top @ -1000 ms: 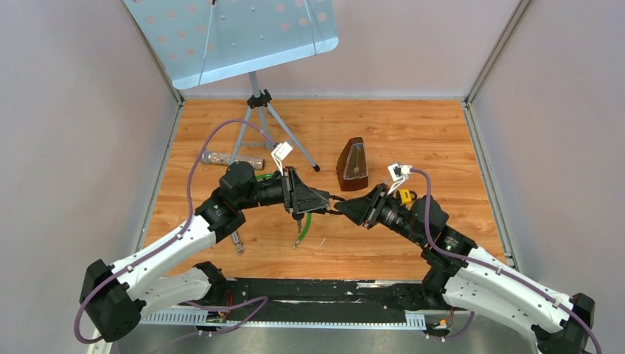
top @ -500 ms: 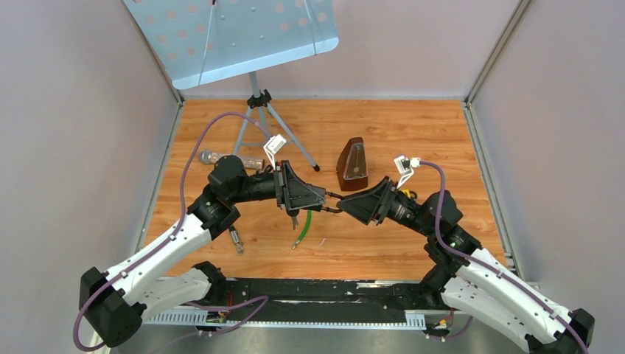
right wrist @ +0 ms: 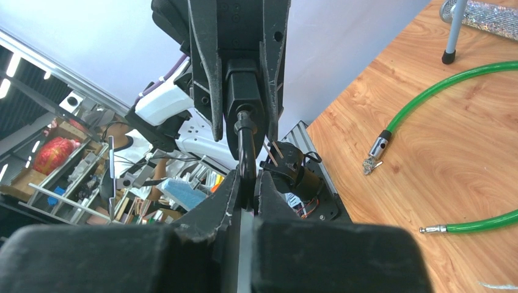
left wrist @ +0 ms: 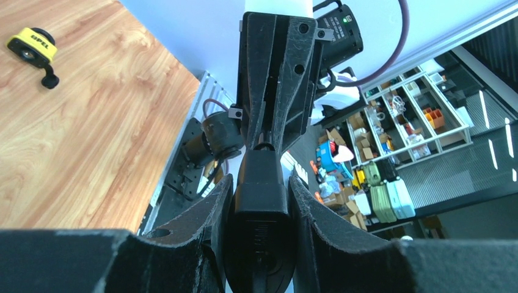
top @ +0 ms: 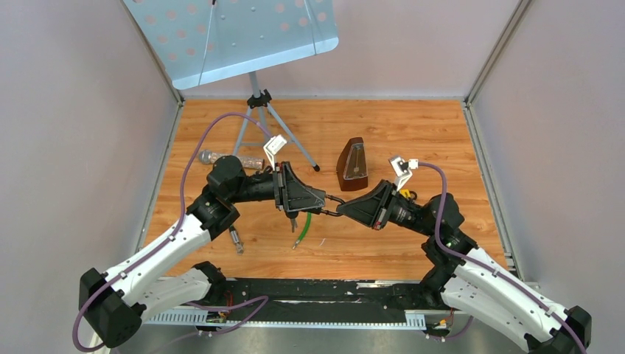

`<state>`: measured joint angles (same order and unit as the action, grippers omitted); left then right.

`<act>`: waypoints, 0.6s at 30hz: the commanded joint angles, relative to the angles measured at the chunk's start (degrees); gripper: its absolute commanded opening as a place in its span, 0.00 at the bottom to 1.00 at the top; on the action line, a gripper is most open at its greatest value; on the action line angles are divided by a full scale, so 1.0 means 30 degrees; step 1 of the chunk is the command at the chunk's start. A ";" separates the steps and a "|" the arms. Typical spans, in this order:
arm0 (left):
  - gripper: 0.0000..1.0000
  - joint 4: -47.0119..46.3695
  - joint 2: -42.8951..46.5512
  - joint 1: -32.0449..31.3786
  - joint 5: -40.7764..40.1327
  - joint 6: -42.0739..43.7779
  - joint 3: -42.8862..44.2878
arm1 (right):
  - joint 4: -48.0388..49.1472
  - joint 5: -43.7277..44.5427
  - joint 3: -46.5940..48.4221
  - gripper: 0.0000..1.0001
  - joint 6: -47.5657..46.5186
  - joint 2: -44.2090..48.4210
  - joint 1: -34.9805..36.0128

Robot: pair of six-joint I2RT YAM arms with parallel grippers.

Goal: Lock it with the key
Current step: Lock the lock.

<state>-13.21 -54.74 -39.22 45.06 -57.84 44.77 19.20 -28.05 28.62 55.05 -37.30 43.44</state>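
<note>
At the centre of the top view the two arms meet tip to tip above the wooden table [top: 413, 140]. The left gripper [top: 320, 198] clamps the black lock [left wrist: 259, 210] between its fingers, which are spread partway to fit the body. The key [right wrist: 246, 143] — a dark stem in the right wrist view — sticks out of the lock's face straight into the right gripper [right wrist: 247, 183], whose jaws are pinched tight on it. A green cable [top: 304, 225] lies on the boards just below the grippers in the frame, and a metronome [top: 353, 164] stands just above — both apart from them.
</note>
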 commanded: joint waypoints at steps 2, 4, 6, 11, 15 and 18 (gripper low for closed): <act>0.00 -0.2503 0.0179 0.0210 0.0898 -0.0557 0.1175 | 0.1862 -0.0818 0.0355 0.00 -0.0120 -0.0333 0.0035; 0.00 -0.2809 -0.0030 0.0212 0.1674 -0.0593 0.1088 | 0.2154 -0.1144 0.0606 0.00 -0.0085 -0.0885 0.0062; 0.00 -0.2892 -0.0147 0.0187 0.2056 -0.0382 0.0971 | 0.2426 -0.1668 0.0898 0.00 -0.0069 -0.1455 0.0079; 0.00 -0.2751 -0.0445 0.0157 0.2256 -0.0080 0.0665 | 0.2920 -0.2247 0.1474 0.00 -0.0088 -0.2652 0.0258; 0.00 -0.3057 -0.0841 -0.0081 0.2292 -0.0120 0.0381 | 0.3151 -0.2095 0.2012 0.00 -0.0412 -0.3683 0.0721; 0.00 -0.3002 -0.1231 -0.0467 0.2146 0.0107 0.0224 | 0.3371 -0.1879 0.2395 0.00 -0.0623 -0.4494 0.1031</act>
<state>-16.67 -56.05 -37.08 51.44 -58.06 44.84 25.19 -33.15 31.77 54.78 -46.39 43.38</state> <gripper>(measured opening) 0.418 0.038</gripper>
